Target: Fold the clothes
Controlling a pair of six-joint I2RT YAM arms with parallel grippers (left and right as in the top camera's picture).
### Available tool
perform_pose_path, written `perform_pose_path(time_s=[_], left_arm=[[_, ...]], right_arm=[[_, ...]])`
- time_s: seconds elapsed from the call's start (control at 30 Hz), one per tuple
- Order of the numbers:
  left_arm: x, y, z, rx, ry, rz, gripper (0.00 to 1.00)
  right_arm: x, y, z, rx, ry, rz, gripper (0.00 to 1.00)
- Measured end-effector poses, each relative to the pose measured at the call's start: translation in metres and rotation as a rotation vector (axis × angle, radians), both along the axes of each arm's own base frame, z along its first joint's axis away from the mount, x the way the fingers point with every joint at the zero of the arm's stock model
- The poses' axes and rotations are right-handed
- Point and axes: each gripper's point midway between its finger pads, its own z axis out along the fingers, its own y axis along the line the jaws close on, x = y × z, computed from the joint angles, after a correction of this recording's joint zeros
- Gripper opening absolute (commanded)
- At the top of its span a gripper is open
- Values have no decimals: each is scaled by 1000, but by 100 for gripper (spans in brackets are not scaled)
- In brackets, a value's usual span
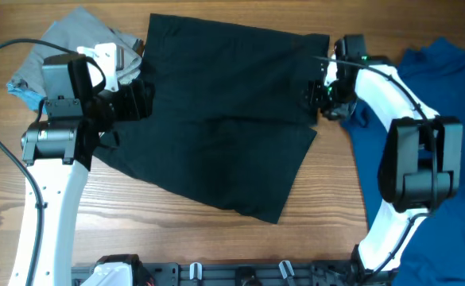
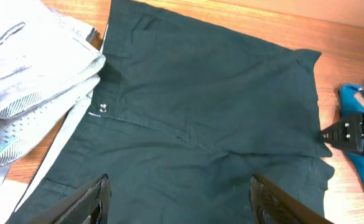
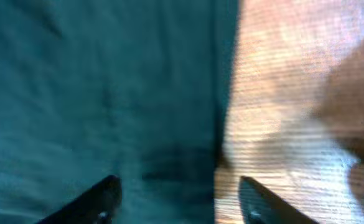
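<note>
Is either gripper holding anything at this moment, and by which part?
Nothing is held. The left gripper is open above the black shorts, and the right gripper is open over their edge, with no cloth pinched in either.

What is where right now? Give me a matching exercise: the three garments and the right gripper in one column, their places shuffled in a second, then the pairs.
Column one
1. black shorts
2. grey garment
3. blue garment
4. right gripper

Column two
A. far-left corner of the table
B. at the right edge of the shorts, fingers apart
C. spread flat across the middle of the table
D. right end of the table

Pairs: 1-C, 2-A, 3-D, 4-B
</note>
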Motion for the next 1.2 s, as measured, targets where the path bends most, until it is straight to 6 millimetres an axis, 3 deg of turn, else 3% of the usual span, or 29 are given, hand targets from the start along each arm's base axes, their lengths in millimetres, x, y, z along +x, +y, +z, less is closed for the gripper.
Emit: perform_pose_path(time_s=[0.07,0.1,0.17,0.27,0.3,0.4,0.43,0.53,0.6,0.63,0.67,0.73,0.77,0.8,0.9,1.03,1.1,1.2], left_arm=[[-2,0,-2,0,14,0,67],[-5,0,-5,1,29,1,65],[-14,4,-19,19,100,15,65],[-16,6,-42,28,193,22,65],[-16,6,-47,30,210,23,65],[-13,14,-60,63,248,48,67],[-12,17,-62,81,251,62,69],[-12,29,-64,134,254,102,71],[-14,32,-66,151,269,115,72],[-15,33,-66,153,271,116,73],[-15,34,-68,157,277,119,73],[-14,34,-75,162,302,119,70],[-15,35,-82,165,325,119,69],[-17,35,-89,167,354,116,68],[-25,35,-118,175,478,108,67],[-23,35,-128,176,503,105,61],[-10,35,-127,174,448,110,61],[6,36,-150,173,418,113,60]], right_arm=[[-12,-4,-6,-13,46,-5,61],[-23,-5,-6,-17,91,-5,68],[-41,-5,-6,-18,164,4,73],[-60,3,-3,31,228,58,69],[-62,5,-2,46,235,74,50],[-63,12,1,89,227,108,9],[-63,14,1,102,223,118,4],[-48,11,-1,91,163,106,4],[-8,-7,-3,77,20,17,4],[8,-16,-2,76,-44,-16,15],[42,-29,6,88,-183,-61,57],[69,-40,20,134,-302,-86,60],[70,-39,22,149,-309,-84,60],[67,-37,22,161,-294,-76,60],[30,-33,22,175,-140,-52,59],[-26,-32,79,176,-38,-38,59],[-48,-24,99,173,3,-19,59],[-71,-18,77,134,93,-5,60]])
